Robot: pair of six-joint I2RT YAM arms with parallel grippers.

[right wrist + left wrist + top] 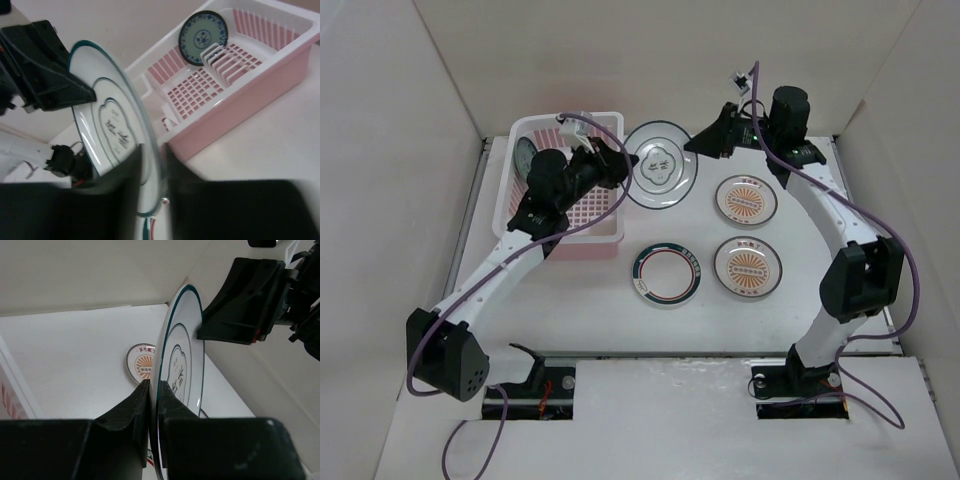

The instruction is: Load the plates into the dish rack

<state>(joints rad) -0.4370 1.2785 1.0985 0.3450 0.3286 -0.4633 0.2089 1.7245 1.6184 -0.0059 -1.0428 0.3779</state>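
The white plate with dark rings (660, 165) hangs in the air between my two grippers, just right of the pink dish rack (565, 238). My left gripper (625, 168) is shut on its left rim; in the left wrist view the fingers (142, 400) pinch the rim of the plate (182, 365). My right gripper (698, 143) is letting go of the opposite rim; in the right wrist view the plate (110, 130) runs between its jaws (152, 160). A small blue-patterned plate (525, 155) stands in the rack (240, 90). Two orange sunburst plates (746, 200) (748, 266) and a green-rimmed plate (668, 272) lie on the table.
White walls enclose the table on the left, back and right. The rack's upright tines (220, 57) stand beside the blue-patterned plate (203, 31). The right gripper (240, 305) shows in the left wrist view, and one sunburst plate (141, 364) shows behind the held plate.
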